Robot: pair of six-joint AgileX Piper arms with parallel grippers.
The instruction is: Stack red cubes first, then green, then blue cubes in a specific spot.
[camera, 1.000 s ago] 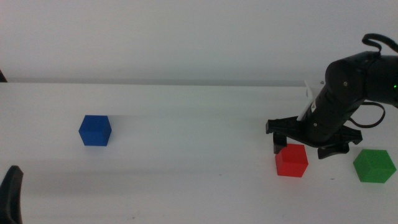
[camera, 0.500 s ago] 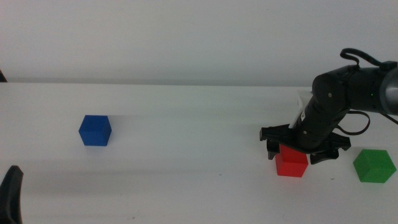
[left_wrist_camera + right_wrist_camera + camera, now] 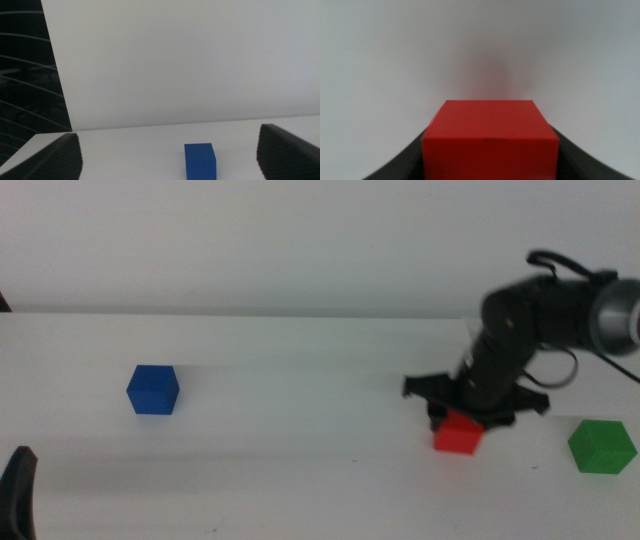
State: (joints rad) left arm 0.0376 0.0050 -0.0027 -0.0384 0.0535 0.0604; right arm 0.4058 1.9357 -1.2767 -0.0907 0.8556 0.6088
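The right pincer (image 3: 462, 423) has come in from the right side of the white desk (image 3: 300, 470) and sits low over the red cube (image 3: 458, 435), its dark jaws pressed against the cube's two sides so that it holds the cube between them. From the wrist camera on that arm, the red cube (image 3: 490, 142) fills the space between the jaws: a small, plain block, matte and bright red, with sharp edges, flat unmarked faces and a slightly lighter top. In the overhead view only its lower front shows beneath the black pincer head; whether it rests on the desk or hangs just above it I cannot tell. The green cube (image 3: 602, 446) stands on the desk a little way off to the right of that pincer, apart from it, the same size and just as plain, in a dull mid green. The blue cube (image 3: 152, 389) sits well away on the left half of the desk, deep blue and matte. The left pincer (image 3: 18, 490) waits at the lower left corner, jaws spread wide, and its own camera looks between them at the blue cube (image 3: 200, 160) ahead of it, untouched.
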